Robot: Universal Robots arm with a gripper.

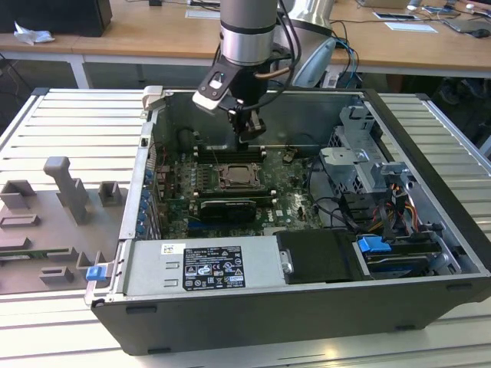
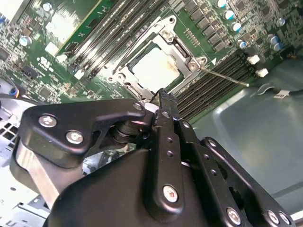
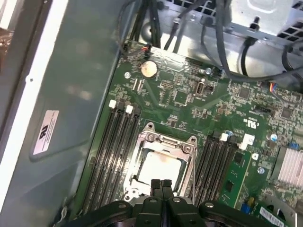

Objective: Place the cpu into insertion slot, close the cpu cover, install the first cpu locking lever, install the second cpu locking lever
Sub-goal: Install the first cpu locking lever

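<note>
The pale square cpu (image 2: 156,70) lies in the insertion slot (image 1: 230,171) on the green motherboard. The grey metal cpu cover (image 3: 165,141) lies flat around it as a frame. A thin metal locking lever (image 2: 223,76) sticks out from one corner of the socket, slanting over the black memory slots. My gripper (image 1: 249,136) hangs inside the open computer case, just above the far edge of the socket. Its two black fingers (image 3: 161,183) are pressed together with nothing between them. In both wrist views the fingertips sit close over the socket's edge.
Long black memory slots (image 3: 113,151) flank the socket on both sides. The case's metal wall (image 3: 61,94) rises close by. A power supply (image 1: 203,268), a drive cage (image 1: 360,153) and loose cables (image 1: 345,207) fill the case. Grey fixtures (image 1: 69,192) stand on the table.
</note>
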